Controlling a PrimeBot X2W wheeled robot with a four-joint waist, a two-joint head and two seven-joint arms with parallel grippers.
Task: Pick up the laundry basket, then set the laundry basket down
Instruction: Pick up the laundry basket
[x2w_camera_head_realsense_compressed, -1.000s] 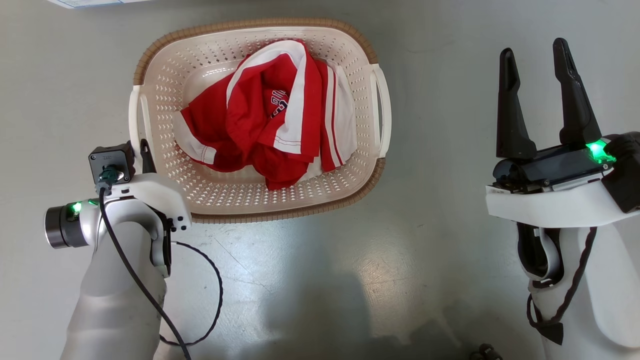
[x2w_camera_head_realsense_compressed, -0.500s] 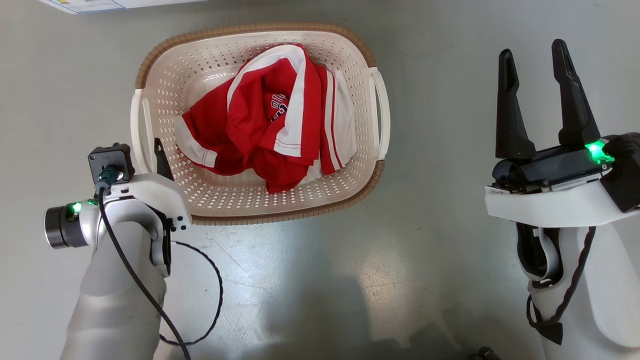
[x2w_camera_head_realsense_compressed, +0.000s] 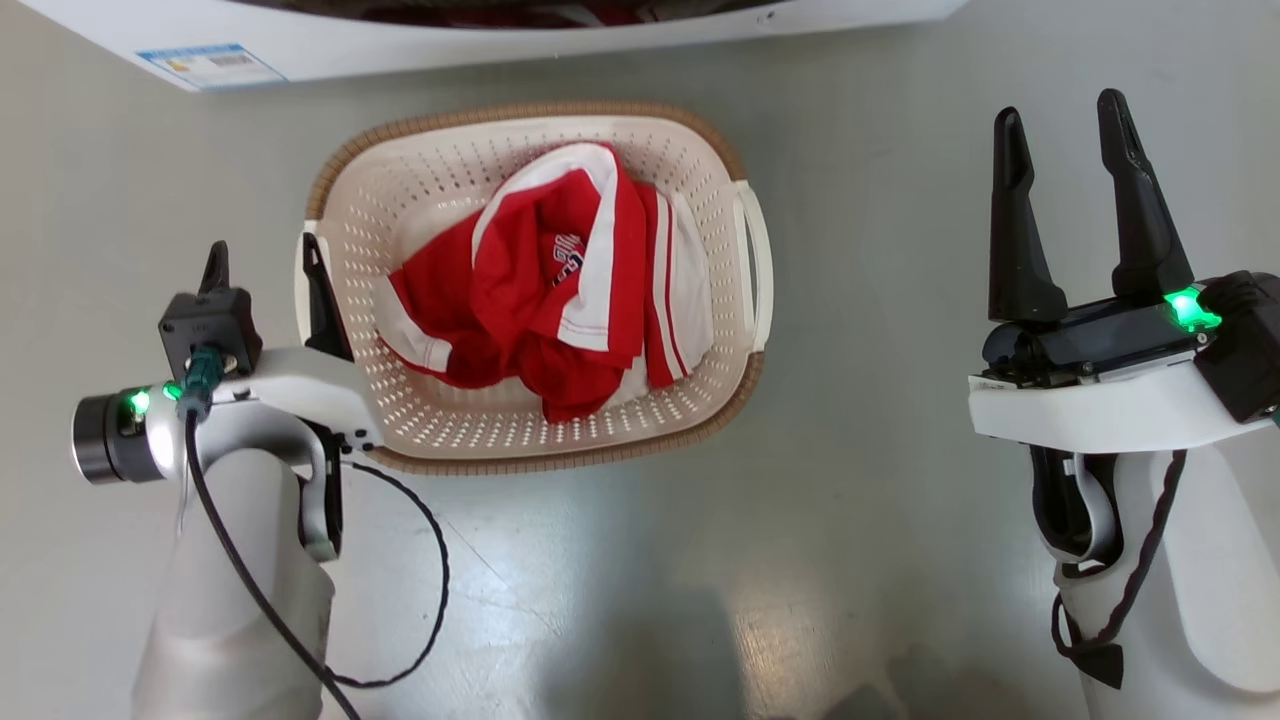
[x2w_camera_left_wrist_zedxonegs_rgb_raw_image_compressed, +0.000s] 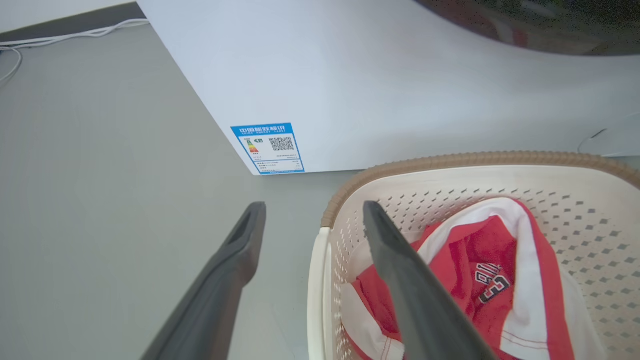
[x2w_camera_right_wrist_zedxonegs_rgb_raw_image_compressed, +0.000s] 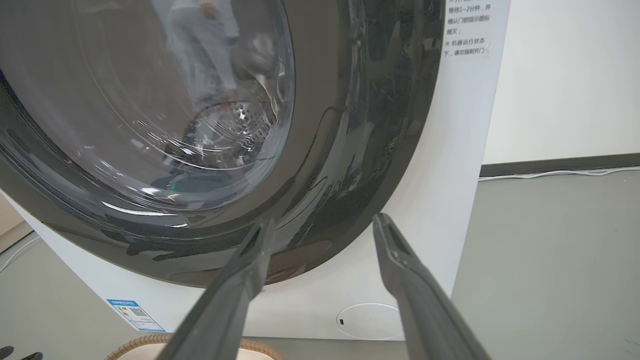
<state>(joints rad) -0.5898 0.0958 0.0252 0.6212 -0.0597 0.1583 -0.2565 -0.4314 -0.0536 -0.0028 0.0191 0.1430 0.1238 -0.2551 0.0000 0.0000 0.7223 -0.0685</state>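
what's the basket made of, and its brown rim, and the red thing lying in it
Basket: looks like moulded plastic, cream, slightly glossy, with smooth walls and even rows of holes.
Brown rim: probably plastic too, with a ribbed woven-look pattern. It could be real wicker, hard to tell.
Red and white shirt: soft matt cloth. It folds and creases, and the hems are stitched.

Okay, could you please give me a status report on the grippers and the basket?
Left gripper open, astride basket handle. Right gripper open, well clear. Basket on floor, washing machine just behind.

Cream laundry basket (x2w_camera_head_realsense_compressed: 420, 200), red-and-white shirt (x2w_camera_head_realsense_compressed: 520, 290)
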